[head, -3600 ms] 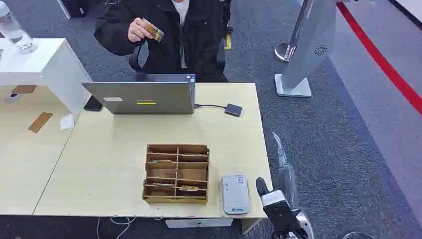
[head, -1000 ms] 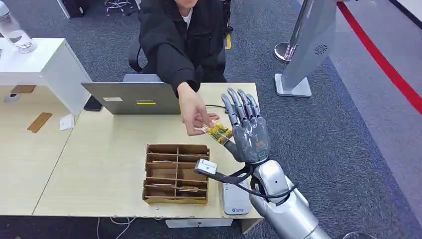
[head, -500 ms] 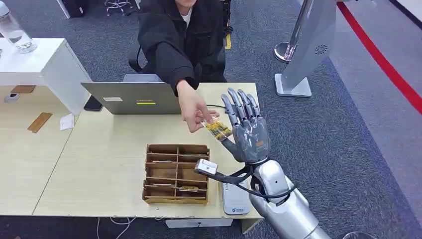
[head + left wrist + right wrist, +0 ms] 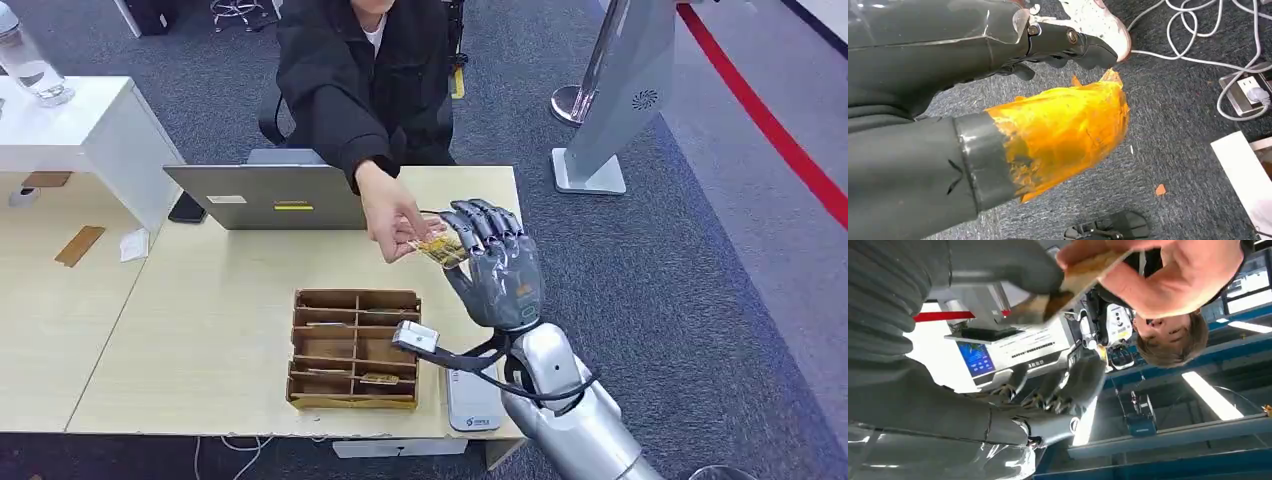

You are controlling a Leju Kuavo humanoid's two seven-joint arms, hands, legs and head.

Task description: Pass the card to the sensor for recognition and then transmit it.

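Note:
A person across the table holds out a yellow patterned card point(image 4: 437, 250) by its edge. My right hand point(image 4: 497, 268) is raised beside it, with its fingers point(image 4: 478, 220) bent over the card's top. In the right wrist view the card point(image 4: 1073, 282) lies against my thumb point(image 4: 1003, 265), while my darker fingers point(image 4: 1075, 382) stand apart from it. The person's hand point(image 4: 392, 222) still grips the card. The white card sensor point(image 4: 466, 402) lies at the table's front edge, partly under my right forearm. My left hand point(image 4: 973, 40) hangs over the carpet and holds nothing.
A brown wooden organizer point(image 4: 355, 345) with several compartments sits left of the sensor. An open grey laptop point(image 4: 270, 195) stands at the far side. A grey kiosk stand point(image 4: 620, 90) is on the carpet to the right. A white shelf point(image 4: 90, 120) is at far left.
My right arm moved from beside the table over to the card. In the last half second its straight fingers bent forward over the card; the person's hand stayed on it.

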